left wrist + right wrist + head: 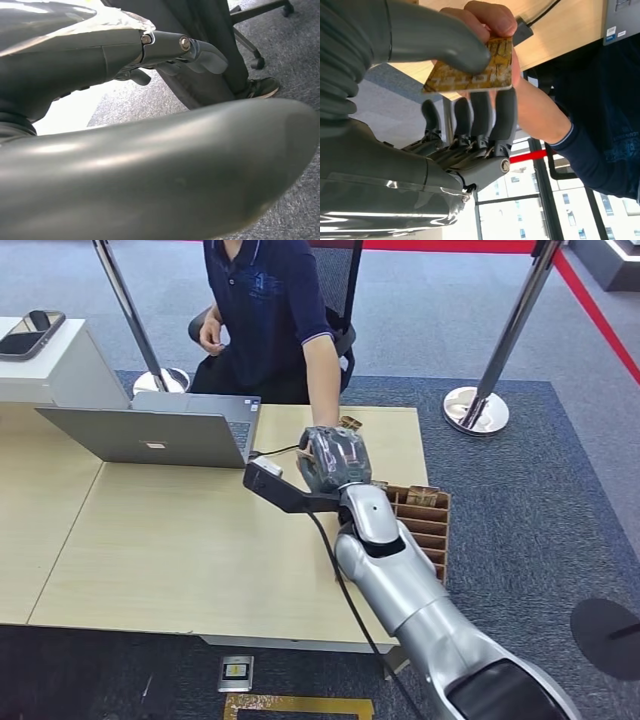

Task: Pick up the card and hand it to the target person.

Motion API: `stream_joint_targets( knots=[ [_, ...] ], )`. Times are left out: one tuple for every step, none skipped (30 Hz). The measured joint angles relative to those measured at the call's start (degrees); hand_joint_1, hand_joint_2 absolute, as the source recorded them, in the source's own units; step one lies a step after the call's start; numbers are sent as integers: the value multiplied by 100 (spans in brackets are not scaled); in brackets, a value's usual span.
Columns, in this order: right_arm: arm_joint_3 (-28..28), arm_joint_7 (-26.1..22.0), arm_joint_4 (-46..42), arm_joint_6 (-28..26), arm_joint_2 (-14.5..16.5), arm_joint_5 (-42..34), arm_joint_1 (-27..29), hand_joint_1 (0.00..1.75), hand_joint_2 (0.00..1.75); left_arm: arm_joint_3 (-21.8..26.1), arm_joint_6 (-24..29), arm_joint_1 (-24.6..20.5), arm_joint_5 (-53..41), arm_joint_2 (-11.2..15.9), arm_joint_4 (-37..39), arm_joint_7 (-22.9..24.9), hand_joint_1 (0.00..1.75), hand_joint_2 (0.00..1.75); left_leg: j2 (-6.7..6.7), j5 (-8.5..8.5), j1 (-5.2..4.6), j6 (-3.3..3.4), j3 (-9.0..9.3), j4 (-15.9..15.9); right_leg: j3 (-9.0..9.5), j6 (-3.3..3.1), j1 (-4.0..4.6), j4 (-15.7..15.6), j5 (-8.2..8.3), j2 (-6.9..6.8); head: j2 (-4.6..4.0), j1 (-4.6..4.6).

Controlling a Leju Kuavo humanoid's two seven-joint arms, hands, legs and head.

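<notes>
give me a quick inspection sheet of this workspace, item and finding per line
surface: light wooden desk, robot arm reaching across it.
job's things: card with a yellow-brown pattern, pinched by the right robot hand and also touched by the person's hand.
clutter: open laptop; wooden slotted card holder at the desk's right edge; phones on a white counter.
robot hands: right holds the card; left robot hand hangs low near the floor, fingers' state unclear.
cables: black cable near the laptop; another along the right arm.
surroundings: seated person, stanchion posts, grey carpet.
</notes>
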Motion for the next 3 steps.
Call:
stream_joint_targets(
  knots=[
    [0, 3, 42, -10, 5, 5, 0, 0, 131, -1, 0, 0, -1, 0, 0, 0, 0, 0, 0, 0, 0, 0, 0, 0, 0, 0, 0, 0, 0, 0, 0, 0],
    [0, 5, 81, -29, 11, 9, 0, 0, 87, -2, 0, 0, -1, 0, 0, -1, 0, 0, 0, 0, 0, 0, 0, 0, 0, 0, 0, 0, 0, 0, 0, 0],
    [0, 7, 99, -39, 13, 12, 0, 0, 58, -3, 0, 0, -1, 0, 0, -1, 0, 0, 0, 0, 0, 0, 0, 0, 0, 0, 0, 0, 0, 0, 0, 0]
  ],
)
